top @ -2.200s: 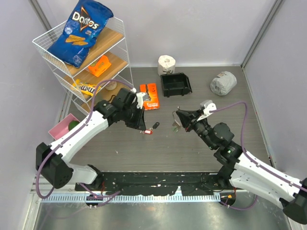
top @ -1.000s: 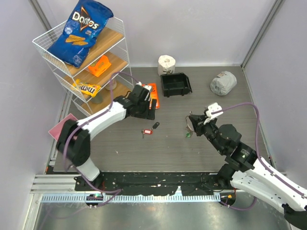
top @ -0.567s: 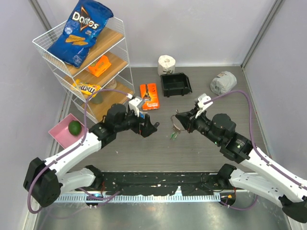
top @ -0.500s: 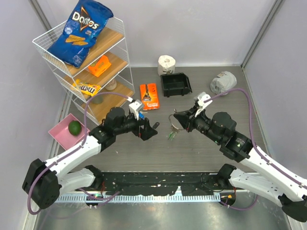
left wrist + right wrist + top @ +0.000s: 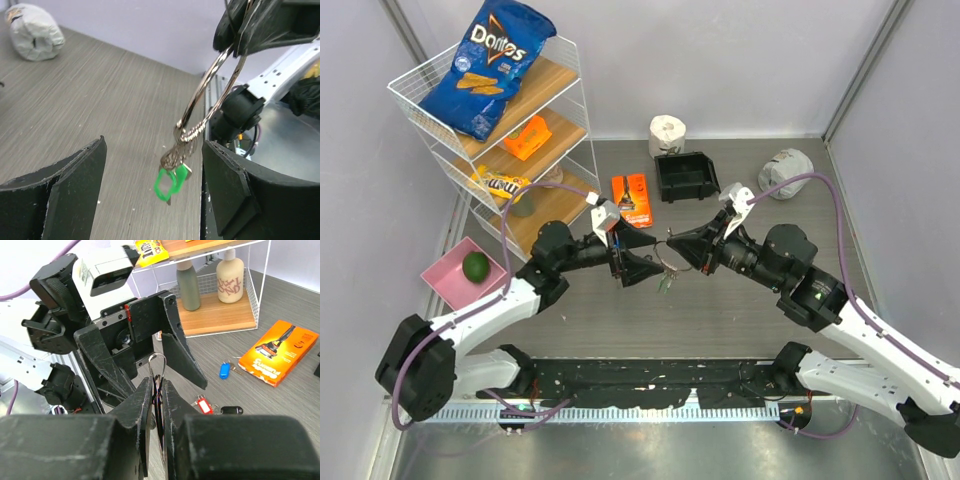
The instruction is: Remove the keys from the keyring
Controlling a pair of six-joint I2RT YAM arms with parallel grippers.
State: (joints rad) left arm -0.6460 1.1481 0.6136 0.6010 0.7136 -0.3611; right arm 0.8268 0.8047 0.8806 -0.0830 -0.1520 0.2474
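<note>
Right gripper (image 5: 157, 386) is clamped on the keyring (image 5: 216, 89). Left gripper (image 5: 154, 159) is open around the dangling green key (image 5: 168, 183). It's light, stiff and slippery, so pinch the green head.

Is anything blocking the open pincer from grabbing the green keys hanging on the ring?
Nothing visible is in the way. The green keys hang from the keyring in the gap between the open fingers of the left pincer, touching neither. The right pincer pinches the ring's top, above them.
</note>
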